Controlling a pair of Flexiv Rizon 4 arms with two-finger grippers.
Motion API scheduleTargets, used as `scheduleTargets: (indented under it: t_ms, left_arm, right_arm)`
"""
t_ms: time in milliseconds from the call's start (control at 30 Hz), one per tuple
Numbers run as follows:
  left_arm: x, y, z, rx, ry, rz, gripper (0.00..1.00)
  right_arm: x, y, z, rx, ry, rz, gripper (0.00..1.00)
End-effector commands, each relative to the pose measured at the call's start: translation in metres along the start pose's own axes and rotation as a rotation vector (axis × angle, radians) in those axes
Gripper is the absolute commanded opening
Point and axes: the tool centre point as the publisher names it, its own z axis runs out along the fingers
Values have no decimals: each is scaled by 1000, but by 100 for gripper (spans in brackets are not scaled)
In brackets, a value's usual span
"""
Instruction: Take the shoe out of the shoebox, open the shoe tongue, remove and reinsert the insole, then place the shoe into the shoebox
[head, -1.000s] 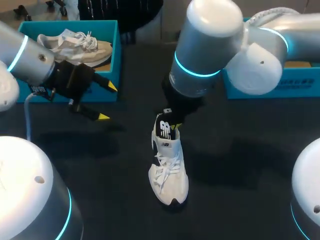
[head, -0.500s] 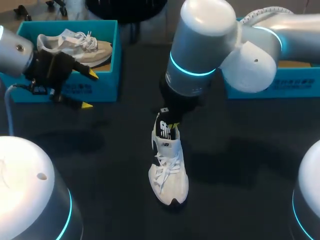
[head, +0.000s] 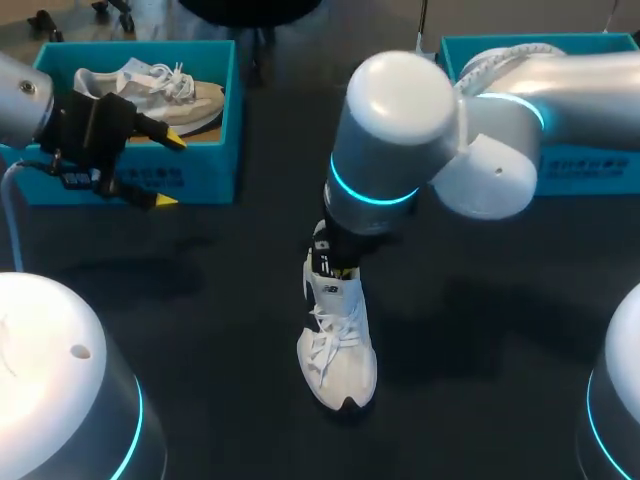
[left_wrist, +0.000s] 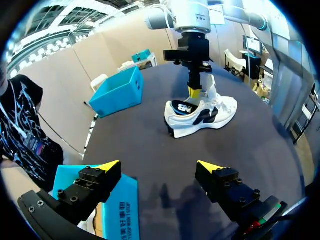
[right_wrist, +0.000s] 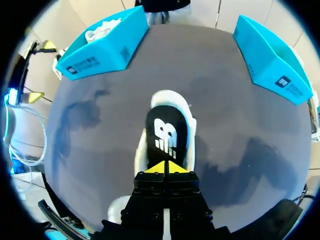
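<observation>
The white shoe (head: 338, 345) stands upright in the middle of the dark table (head: 480, 300). The right gripper (right_wrist: 166, 167) is down at its opening, yellow tips pressed together. Over by the left shoebox (head: 222, 165), the left gripper (left_wrist: 159, 165) hangs with its fingers spread wide.

centre: shoe (head: 338, 345) on table (head: 480, 330), right gripper (right_wrist: 166, 167) at its heel | upper left: shoebox (head: 200, 178) holding second shoe (head: 150, 88), left gripper (head: 168, 172) before it | upper right: another shoebox (head: 590, 172)

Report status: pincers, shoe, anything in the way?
Left pincer open, at the left box. Right pincer shut at the heel opening of the shoe; grip on insole unclear. Shoe upright on table, no obstruction seen.
</observation>
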Motion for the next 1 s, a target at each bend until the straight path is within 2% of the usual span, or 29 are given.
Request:
scheduleTargets:
  t_ms: [33, 233, 433, 767, 833, 1000]
  left_arm:
    - [1, 0, 0, -3, 0, 1, 100]
    - [1, 0, 0, -3, 0, 1, 100]
    - [1, 0, 0, -3, 0, 1, 100]
    - [1, 0, 0, -3, 0, 1, 100]
    - [1, 0, 0, -3, 0, 1, 100]
    - [1, 0, 0, -3, 0, 1, 100]
  right_arm:
    - [12, 1, 15, 2, -20, 14, 0]
    - [13, 0, 20, 21, -76, 17, 0]
    - [7, -2, 34, 20, -98, 38, 0]
    - [3, 0, 61, 61, -80, 21, 0]
    - [0, -2, 58, 62, -82, 23, 0]
    - [-5, 0, 33, 20, -116, 27, 0]
